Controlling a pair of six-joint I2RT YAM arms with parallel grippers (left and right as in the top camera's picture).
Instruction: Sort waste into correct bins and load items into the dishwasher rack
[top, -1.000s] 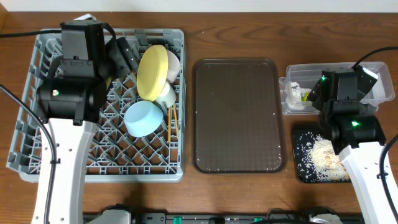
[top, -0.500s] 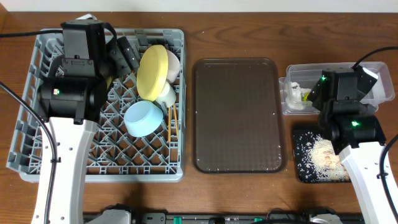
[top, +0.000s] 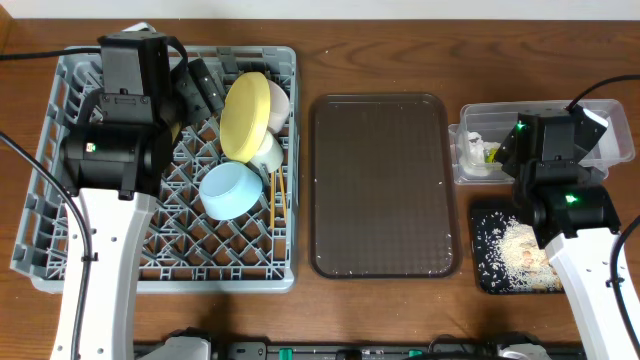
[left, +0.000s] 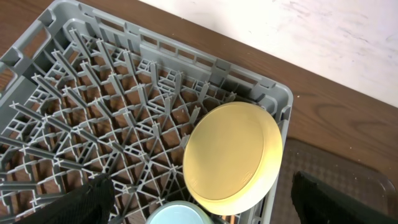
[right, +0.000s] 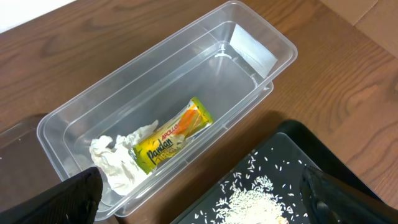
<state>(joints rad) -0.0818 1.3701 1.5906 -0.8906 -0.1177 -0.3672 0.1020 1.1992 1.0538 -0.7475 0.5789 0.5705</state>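
Both spread wide, gripping nothing: the left pincer (left: 202, 196) hangs over the dishwasher rack (top: 200, 283), whose yellow plate (top: 245, 115) stands on edge at 1 o'clock against the white bowl (top: 268, 152). The blue cup (top: 230, 190) sits at the plate's 6, chopsticks (top: 278, 195) running 12 to 6 beside it. The right pincer (right: 205, 196) hovers above the clear tub (right: 249, 50), where the wrapper (right: 171, 142) lies 8 to 2, napkin (right: 115, 158) at 8.

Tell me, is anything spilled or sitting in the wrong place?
Nothing really. The pale crumbly food scraps are scattered loosely, but inside the shallow black rectangular tray. The yellow-green snack wrapper and crumpled white napkin lie in the clear plastic tub. The round yellow plate leans tilted in the grey plastic rack.
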